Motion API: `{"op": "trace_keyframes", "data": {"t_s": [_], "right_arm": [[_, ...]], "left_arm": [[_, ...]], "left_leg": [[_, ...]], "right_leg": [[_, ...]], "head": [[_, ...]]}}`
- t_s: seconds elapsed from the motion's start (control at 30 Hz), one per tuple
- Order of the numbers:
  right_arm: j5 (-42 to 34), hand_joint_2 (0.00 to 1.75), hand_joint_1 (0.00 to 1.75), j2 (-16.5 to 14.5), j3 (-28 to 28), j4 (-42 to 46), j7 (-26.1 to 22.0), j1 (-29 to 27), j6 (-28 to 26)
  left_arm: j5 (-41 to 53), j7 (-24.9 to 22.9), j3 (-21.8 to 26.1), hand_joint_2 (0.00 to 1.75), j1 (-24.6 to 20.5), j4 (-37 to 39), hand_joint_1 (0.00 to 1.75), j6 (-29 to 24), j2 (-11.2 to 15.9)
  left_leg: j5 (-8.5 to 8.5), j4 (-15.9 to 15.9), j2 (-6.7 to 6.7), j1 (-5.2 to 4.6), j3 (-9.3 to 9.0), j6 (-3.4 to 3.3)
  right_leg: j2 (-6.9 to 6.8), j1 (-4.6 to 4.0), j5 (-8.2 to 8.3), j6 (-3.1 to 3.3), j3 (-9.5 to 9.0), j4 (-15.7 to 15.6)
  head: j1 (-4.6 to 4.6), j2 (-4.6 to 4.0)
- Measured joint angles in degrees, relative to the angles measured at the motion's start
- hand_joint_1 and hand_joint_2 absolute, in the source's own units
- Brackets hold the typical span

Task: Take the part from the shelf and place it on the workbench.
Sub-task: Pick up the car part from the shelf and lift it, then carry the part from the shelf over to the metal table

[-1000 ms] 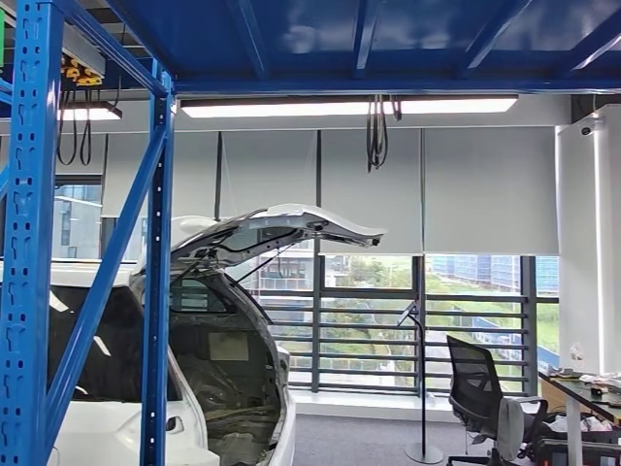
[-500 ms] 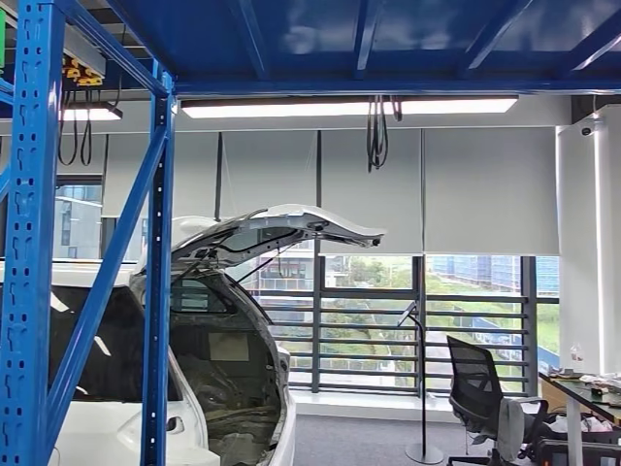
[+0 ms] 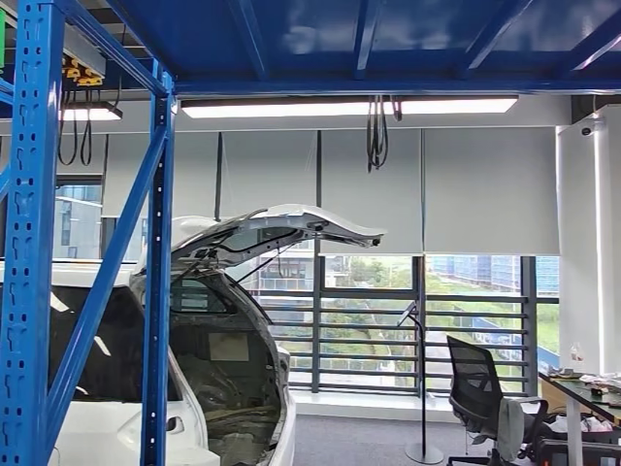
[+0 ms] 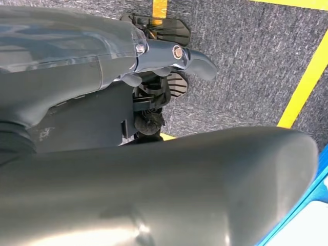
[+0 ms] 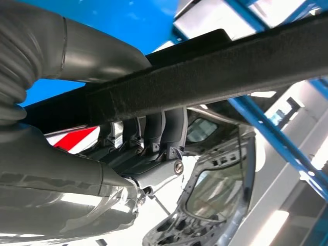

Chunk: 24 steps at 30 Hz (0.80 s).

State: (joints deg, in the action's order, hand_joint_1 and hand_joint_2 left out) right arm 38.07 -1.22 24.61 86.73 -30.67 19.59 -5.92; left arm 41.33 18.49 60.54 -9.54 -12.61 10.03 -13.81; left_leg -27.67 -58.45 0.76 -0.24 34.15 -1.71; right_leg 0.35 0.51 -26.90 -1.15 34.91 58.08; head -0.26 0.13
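Right wrist view, for you: right hand (image 5: 155,138) clamped its fingers around a long black felt-covered part (image 5: 217,77). Left hand (image 4: 162,77): finger state could not be told. Head view held the blue steel shelf frame (image 3: 157,272) and white car (image 3: 219,388).

Part (image 5: 217,72) fuzzy, perhaps felt; shelf (image 3: 29,243) glossy metal.

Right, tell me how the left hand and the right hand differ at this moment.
The right hand grips a long black part, fingers wrapped over it; the left hand has its fingers too hidden to judge. The right hand is up by the blue shelf frame; the left hand hangs over grey carpet with yellow lines. Both are clad in grey.
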Motion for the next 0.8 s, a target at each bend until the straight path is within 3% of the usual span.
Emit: {"op": "trace_keyframes", "data": {"t_s": [0.6,0.8], "right_arm": [[-15.52,1.75,1.75,-6.70,2.99,1.51,-4.31,0.40,12.90],[-17.59,1.75,1.75,-8.61,4.19,1.79,-4.66,0.40,14.85]], "left_arm": [[1.19,-1.25,-1.13,1.75,-0.75,0.00,0.00,-0.31,-0.19],[1.35,-1.45,-1.47,1.75,-0.92,0.00,0.00,-0.34,-0.23]], "left_leg": [[0.00,0.01,0.00,0.01,0.00,0.01],[0.00,0.01,0.00,0.01,0.00,0.01]], "right_leg": [[0.01,0.00,0.00,0.01,0.00,0.01],[0.00,0.00,0.00,0.01,0.00,0.00]], "head": [[0.00,0.00],[0.00,0.00]]}}
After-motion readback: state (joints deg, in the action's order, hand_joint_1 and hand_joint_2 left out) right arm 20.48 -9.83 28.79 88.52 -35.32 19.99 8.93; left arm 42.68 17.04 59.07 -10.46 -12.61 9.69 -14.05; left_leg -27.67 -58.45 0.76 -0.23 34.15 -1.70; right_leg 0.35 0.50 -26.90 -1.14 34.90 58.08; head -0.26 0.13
